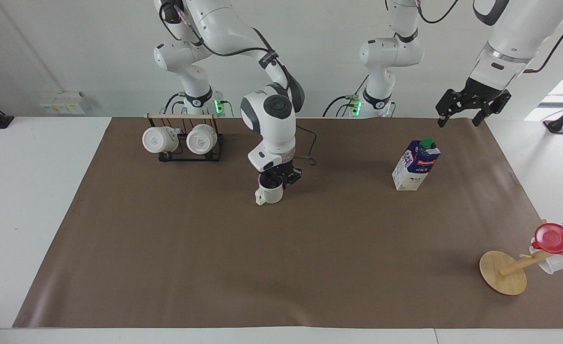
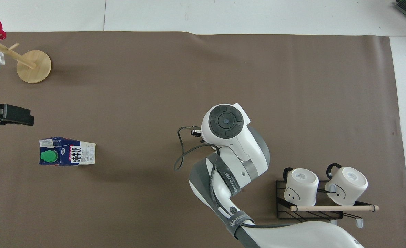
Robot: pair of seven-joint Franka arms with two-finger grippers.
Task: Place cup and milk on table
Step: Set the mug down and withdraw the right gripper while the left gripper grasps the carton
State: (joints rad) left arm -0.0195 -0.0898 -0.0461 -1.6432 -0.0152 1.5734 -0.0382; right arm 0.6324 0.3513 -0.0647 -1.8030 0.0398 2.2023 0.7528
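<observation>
The cup (image 1: pixel 269 195), cream-white with a squarish handle, stands upright on the brown mat of the table (image 1: pixel 281 267) near the middle. My right gripper (image 1: pixel 280 179) points down right at its rim, on the side nearer the robots. From overhead the right arm hides the cup. The milk (image 1: pixel 416 165) (image 2: pixel 67 155), a white and dark-blue carton with a green cap, stands upright toward the left arm's end. My left gripper (image 1: pixel 458 119) (image 2: pixel 6 115) hangs open in the air over the mat's edge beside the milk, holding nothing.
A black wire rack (image 1: pixel 183 141) (image 2: pixel 323 193) with two white mugs stands close to the right arm's base. A wooden mug tree (image 1: pixel 503 272) (image 2: pixel 34 65) with a red cup (image 1: pixel 556 239) and a white mug stands at the left arm's end, farther from the robots.
</observation>
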